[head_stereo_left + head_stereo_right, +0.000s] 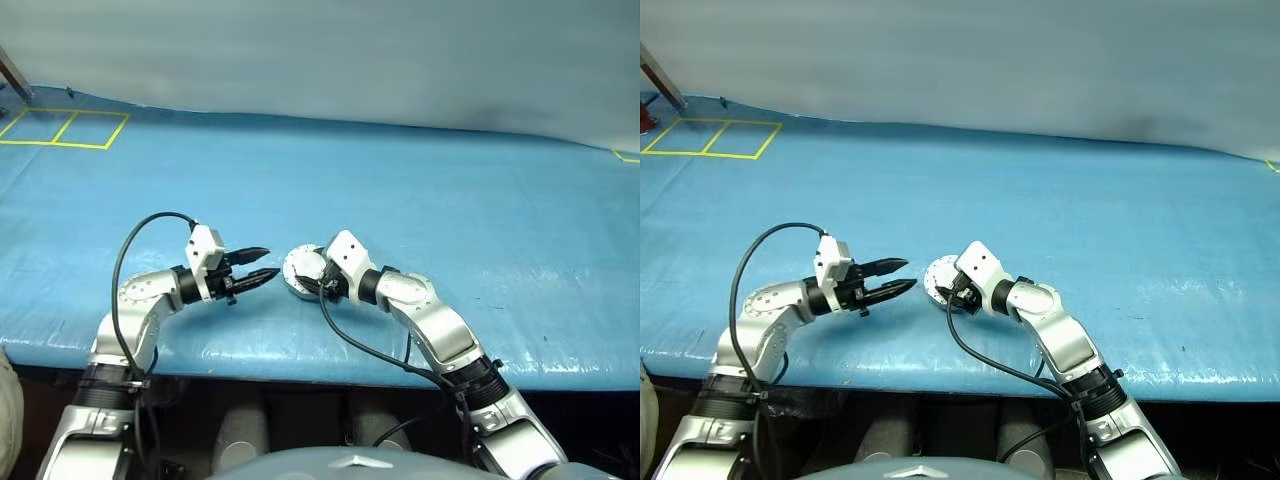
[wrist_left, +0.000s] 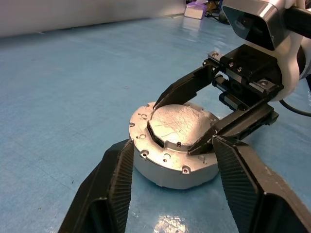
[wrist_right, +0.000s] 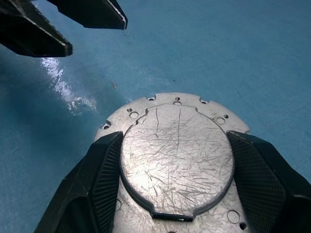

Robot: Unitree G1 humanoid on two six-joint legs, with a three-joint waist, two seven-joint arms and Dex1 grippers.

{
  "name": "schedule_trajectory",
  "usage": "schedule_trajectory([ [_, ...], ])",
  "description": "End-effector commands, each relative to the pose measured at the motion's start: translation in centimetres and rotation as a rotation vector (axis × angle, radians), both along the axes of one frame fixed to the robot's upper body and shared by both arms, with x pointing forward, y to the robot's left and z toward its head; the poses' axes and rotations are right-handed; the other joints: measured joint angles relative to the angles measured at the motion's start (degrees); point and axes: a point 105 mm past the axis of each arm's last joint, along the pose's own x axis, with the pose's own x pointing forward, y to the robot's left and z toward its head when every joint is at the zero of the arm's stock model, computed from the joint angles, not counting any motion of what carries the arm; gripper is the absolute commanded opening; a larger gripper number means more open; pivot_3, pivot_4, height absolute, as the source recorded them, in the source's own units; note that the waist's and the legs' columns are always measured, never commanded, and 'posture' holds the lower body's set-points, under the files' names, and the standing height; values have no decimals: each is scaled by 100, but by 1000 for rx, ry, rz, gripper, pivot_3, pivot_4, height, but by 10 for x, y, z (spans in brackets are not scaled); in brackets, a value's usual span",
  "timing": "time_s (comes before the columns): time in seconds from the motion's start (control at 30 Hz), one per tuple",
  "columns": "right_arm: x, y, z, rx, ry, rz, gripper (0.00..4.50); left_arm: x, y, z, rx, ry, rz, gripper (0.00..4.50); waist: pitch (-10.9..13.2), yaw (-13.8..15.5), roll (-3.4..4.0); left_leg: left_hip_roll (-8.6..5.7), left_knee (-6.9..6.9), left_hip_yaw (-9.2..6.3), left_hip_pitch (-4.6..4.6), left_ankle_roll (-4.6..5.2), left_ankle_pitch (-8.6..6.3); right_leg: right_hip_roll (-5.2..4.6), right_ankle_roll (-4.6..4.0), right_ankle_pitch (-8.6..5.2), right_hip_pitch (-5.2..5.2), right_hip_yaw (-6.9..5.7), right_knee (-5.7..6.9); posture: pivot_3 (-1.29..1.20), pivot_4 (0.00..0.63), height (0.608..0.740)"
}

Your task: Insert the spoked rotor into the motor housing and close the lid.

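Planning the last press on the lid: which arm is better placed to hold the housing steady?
Right. The right gripper already straddles the housing, fingers against the lid. The left gripper is beside it, empty, free to press.

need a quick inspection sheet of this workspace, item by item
surface: blue sheet over the table, glossy and wrinkled at the near edge
job's things: lid seated flat on the motor housing, which rests on the sheet; rotor cannot be seen
clutter: small purple-and-white box at the far edge; metal stand at the far left corner
end effectors: right end effector fingers bracket the lid's raised scratched plate; left end effector apart from the housing, fingers parted
cables: black cable loops over the left arm; another hangs beside the right arm
surroundings: yellow tape squares at the far left; pale wall behind
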Motion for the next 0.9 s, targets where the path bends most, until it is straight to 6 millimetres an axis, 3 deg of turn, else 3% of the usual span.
schedule_trajectory([
  [0.03, -1, -11, -20, -84, 48, -30, 3041, 6, -10, 6, -25, -26, -27, 1145, 0, 5, 0, 0, 0, 0, 0, 0, 0, 0, 0, 0, 2, 0, 0, 0, 150, 740],
  [0.13, 0, -11, -18, -82, 40, -33, 3041, 9, -18, 2, -15, -20, -54, 141, 0, 8, 0, 0, -2, 1, 0, 0, 0, 1, -5, 3, 7, 1, 0, 0, 150, 740],
  [0.17, 0, -11, -18, -82, 38, -35, 3041, 10, -20, 1, -10, -18, -60, 31, 0, 13, 0, -1, -2, 0, 0, 0, 0, 1, -5, 3, 7, 1, 0, 0, 150, 740],
  [0.4, 0, -14, -16, -76, 29, -56, 3041, 13, -23, -21, 121, -2, -75, 31, 0, 28, 0, -1, -2, 1, 0, 0, 0, 2, -3, 2, 5, 1, 0, 0, 150, 740],
  [0.9, 5, -13, -10, -59, 16, -76, 3041, 12, -28, -30, 90, 33, -20, 31, 0, 36, 0, -1, -2, -3, 1, 1, 0, 2, -2, 1, 2, 1, -1, 0, 150, 740],
])
